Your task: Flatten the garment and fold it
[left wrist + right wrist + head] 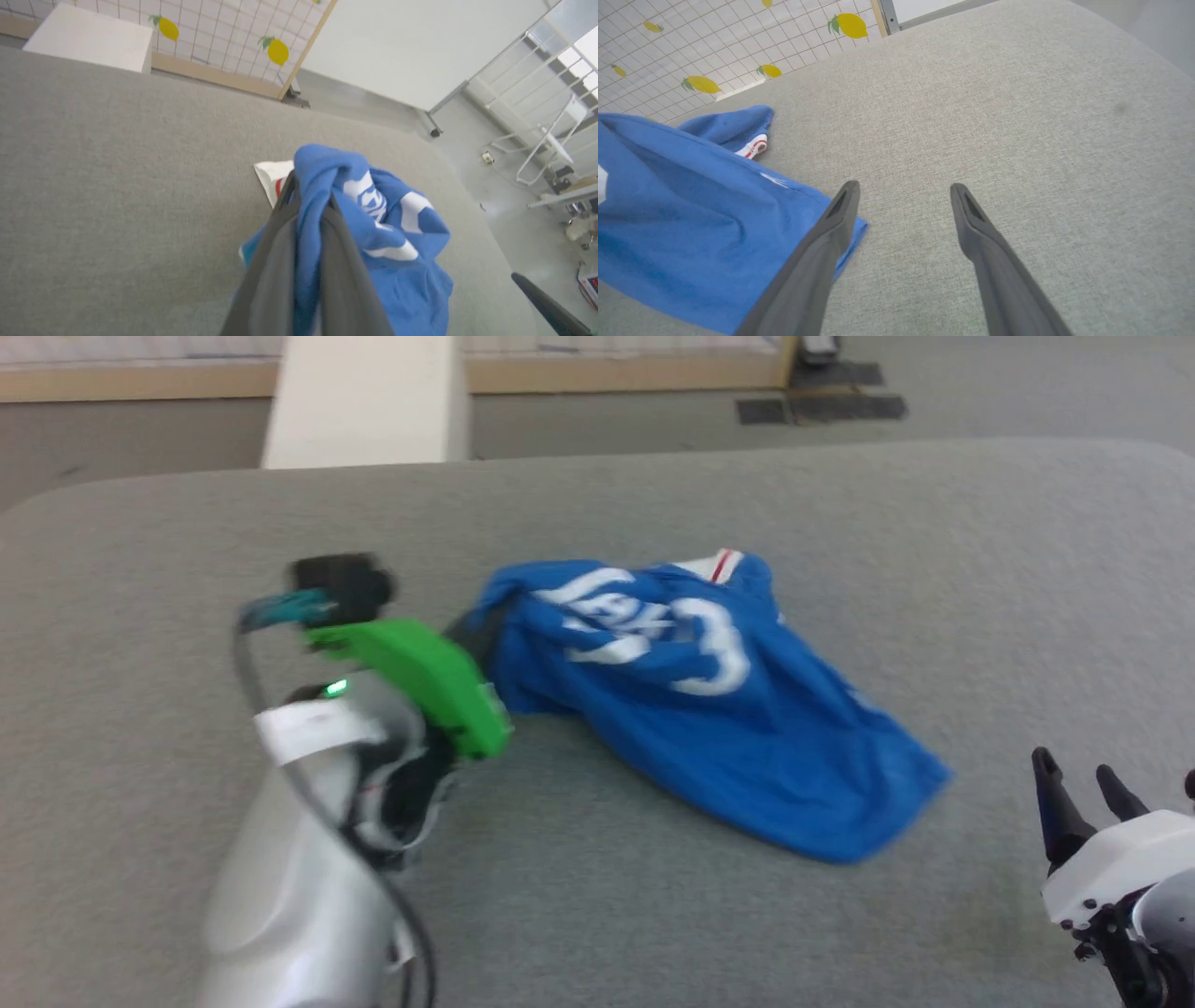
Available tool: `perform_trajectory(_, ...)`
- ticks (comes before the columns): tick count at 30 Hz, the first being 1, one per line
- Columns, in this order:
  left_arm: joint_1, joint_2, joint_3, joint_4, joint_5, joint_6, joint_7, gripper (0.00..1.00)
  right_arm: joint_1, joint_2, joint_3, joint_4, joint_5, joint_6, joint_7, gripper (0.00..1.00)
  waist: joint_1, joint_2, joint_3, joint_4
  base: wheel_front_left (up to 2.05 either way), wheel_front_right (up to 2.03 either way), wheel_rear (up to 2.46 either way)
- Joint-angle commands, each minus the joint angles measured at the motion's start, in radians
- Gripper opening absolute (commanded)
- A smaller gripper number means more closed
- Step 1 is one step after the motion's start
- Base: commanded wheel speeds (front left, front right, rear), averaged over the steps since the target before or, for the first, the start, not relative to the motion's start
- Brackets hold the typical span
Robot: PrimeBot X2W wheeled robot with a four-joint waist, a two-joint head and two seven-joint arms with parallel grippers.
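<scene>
Now: one garment [719,728] crumpled on grey surface [653,924] — left fingers [268,280] clamped on it, right fingers [817,261] apart, empty.

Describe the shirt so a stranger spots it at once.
Look at the wide grey table. Near its middle lies a crumpled garment, one edge pinched in the left claw. It is royal blue with white lettering and a big "3".

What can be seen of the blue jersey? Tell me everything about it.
The garment is a royal-blue jersey of thin, soft-looking knit, with white lettering and a white 3 facing up and red-striped white trim showing at its far edge. It lies crumpled on the grey cloth-covered table. The left claw is shut on a bunched fold at its left end.
</scene>
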Motion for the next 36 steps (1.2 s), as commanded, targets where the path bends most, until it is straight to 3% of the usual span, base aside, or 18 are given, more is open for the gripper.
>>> perform_trajectory(1,0.052,0.033,0.022,-0.038,0.001,0.029,-0.002,0.00,0.010,0.001,0.010,0.004,-0.003,-0.001,0.003,1.00,0.0000,0.0000,-0.073,0.099,0.00,0.00,0.00)
perform_trajectory(5,0.216,0.097,0.080,-0.152,0.015,0.128,0.031,0.00,0.004,0.001,0.031,0.008,-0.002,-0.001,0.008,1.00,0.0000,0.0000,-0.085,0.145,0.00,0.00,0.00)
perform_trajectory(8,0.375,0.104,0.096,-0.203,-0.004,0.182,0.077,0.00,0.001,0.001,0.043,0.011,-0.001,-0.001,0.008,1.00,0.0000,0.0000,-0.088,0.169,0.00,0.00,0.00)
perform_trajectory(15,0.598,0.059,0.069,-0.200,-0.093,0.201,0.164,0.00,0.002,0.001,0.071,0.026,0.000,-0.001,0.010,1.00,0.0000,0.0000,-0.087,0.175,0.00,0.00,0.00)
perform_trajectory(16,0.597,0.044,0.084,-0.212,-0.112,0.197,0.147,0.71,0.002,0.001,0.075,0.028,-0.003,-0.001,0.011,1.00,0.0000,0.0000,-0.085,0.174,0.00,0.00,0.00)
perform_trajectory(17,0.589,0.038,0.097,-0.223,-0.118,0.193,0.126,1.00,0.002,0.001,0.077,0.028,-0.005,-0.001,0.012,1.00,0.0000,0.0000,-0.083,0.173,0.00,0.00,0.00)
perform_trajectory(21,0.509,0.053,0.154,-0.262,-0.080,0.158,-0.014,1.00,-0.011,0.001,0.103,0.028,-0.018,-0.001,0.021,1.00,0.0000,0.0000,-0.082,0.169,0.00,0.00,0.00)
perform_trajectory(25,0.416,0.119,0.174,-0.269,0.085,0.108,-0.252,1.00,-0.059,0.001,0.169,0.032,-0.045,-0.001,0.066,1.00,0.0000,0.0000,-0.069,0.158,0.00,0.00,0.00)
perform_trajectory(30,0.354,0.146,0.146,-0.225,0.254,0.073,-0.525,1.00,-0.188,-0.001,0.274,0.101,-0.105,-0.001,0.194,1.00,0.0000,0.0000,-0.027,0.143,0.00,0.00,0.00)
perform_trajectory(36,0.312,0.123,0.120,-0.185,0.352,0.071,-0.594,1.00,-0.382,-0.006,0.354,0.261,-0.196,-0.001,0.322,1.00,0.0000,0.0000,0.061,0.158,0.00,0.00,0.00)
